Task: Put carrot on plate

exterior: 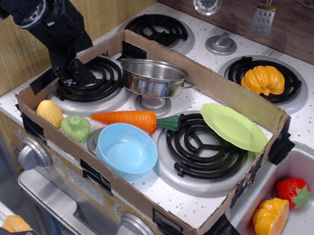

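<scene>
1. The gripper (72, 76) is low over the front-left burner (89, 79), to the left of the steel pot (152, 77). It is dark against the dark burner, so I cannot tell if its jaws are spread or closed; nothing seems to be between them.
2. The carrot (133, 118) lies on the surface (136, 182) in front of the steel pot, well apart from the gripper. Its tip points left and its green cap touches the edge of the front-right burner (202, 150).
3. The plate (233, 127) is to the right of the steel pot. It leans tilted on the front-right burner, near the cardboard wall (225, 92).
4. In my judgement the task is at its first step: the approach to the carrot is not yet done.
5. The next move calls for going forward and to the right, then coming down over the middle of the carrot.
6. The blue bowl (127, 148) is just in front of the carrot and the steel pot is just behind it, so the space for the descent is narrow.
7. A corn (50, 112) and a green vegetable (76, 128) lie left of the carrot tip, not in the way.
8. The tilted plate may let the carrot slide off.
</scene>
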`<action>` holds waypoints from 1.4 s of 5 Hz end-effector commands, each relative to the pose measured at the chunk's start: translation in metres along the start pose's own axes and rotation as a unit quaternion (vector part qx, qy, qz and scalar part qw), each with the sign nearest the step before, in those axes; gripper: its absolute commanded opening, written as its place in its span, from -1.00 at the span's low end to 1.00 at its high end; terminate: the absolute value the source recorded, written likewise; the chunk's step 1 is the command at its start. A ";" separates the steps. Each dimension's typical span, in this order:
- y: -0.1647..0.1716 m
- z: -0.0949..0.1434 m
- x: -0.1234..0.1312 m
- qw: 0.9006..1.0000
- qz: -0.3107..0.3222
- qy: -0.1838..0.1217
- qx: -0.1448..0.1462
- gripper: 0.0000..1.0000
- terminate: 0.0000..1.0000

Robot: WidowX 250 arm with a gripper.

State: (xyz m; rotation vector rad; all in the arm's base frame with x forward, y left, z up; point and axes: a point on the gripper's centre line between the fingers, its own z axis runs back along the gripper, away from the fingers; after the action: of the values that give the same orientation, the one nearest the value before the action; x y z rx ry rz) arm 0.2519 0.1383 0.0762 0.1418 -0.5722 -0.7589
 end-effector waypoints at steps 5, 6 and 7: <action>-0.054 0.014 0.080 0.985 -0.138 0.016 -0.107 1.00 -1.00; -0.068 0.004 0.084 0.978 -0.135 0.012 -0.157 1.00 -1.00; -0.071 -0.007 0.089 0.974 -0.135 0.004 -0.182 1.00 -1.00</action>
State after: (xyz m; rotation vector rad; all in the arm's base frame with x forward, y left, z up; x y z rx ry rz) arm 0.2630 0.0227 0.0753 -0.1496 -0.3799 -1.1032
